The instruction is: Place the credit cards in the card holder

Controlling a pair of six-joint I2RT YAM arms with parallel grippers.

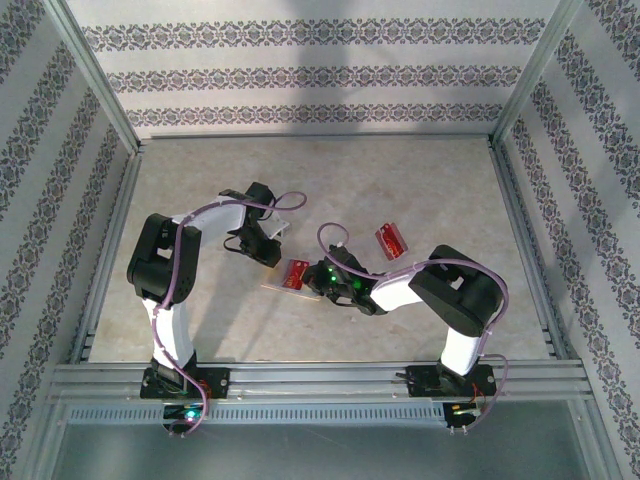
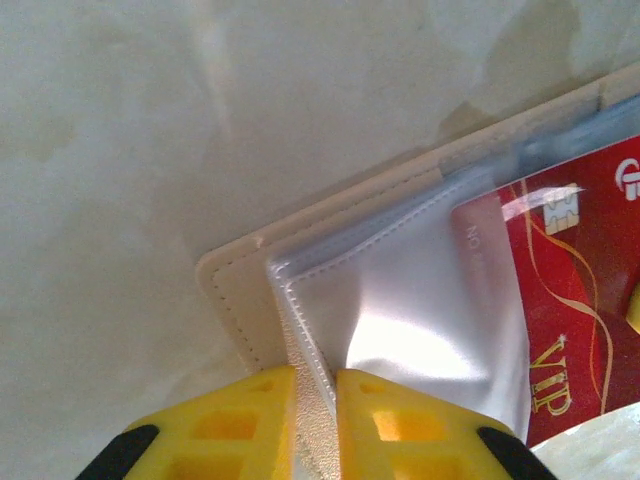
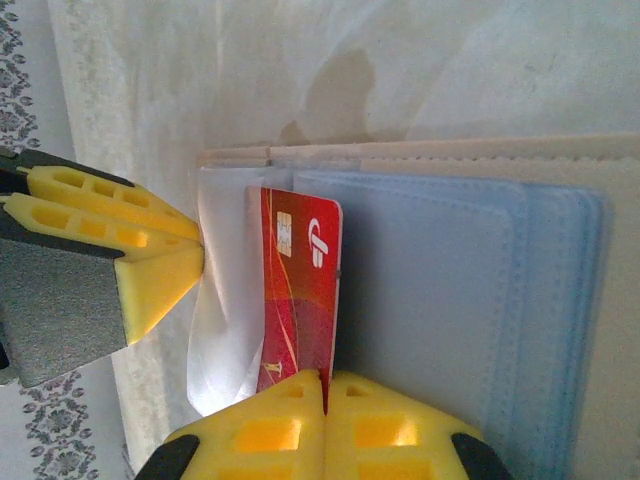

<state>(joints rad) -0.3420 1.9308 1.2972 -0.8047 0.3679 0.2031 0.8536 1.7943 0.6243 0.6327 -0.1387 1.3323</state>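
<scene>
The tan card holder (image 1: 277,285) lies open on the table between the arms, its pale pockets facing up (image 3: 450,300). My left gripper (image 2: 315,375) is part open around the stitched edge of a white pocket flap (image 2: 400,300), lifting it off the tan cover (image 2: 235,290). My right gripper (image 3: 325,378) is shut on one edge of a red credit card (image 3: 300,270). The card's chip end reaches in under the raised flap (image 2: 570,290). A second red credit card (image 1: 392,240) lies flat on the table, to the right of and behind the holder.
My left gripper's yellow finger (image 3: 130,270) sits close to the left of the held card. The table (image 1: 420,180) is a pale mottled surface, fenced by metal rails (image 1: 320,378) and patterned walls. Open floor lies behind and to the right of the holder.
</scene>
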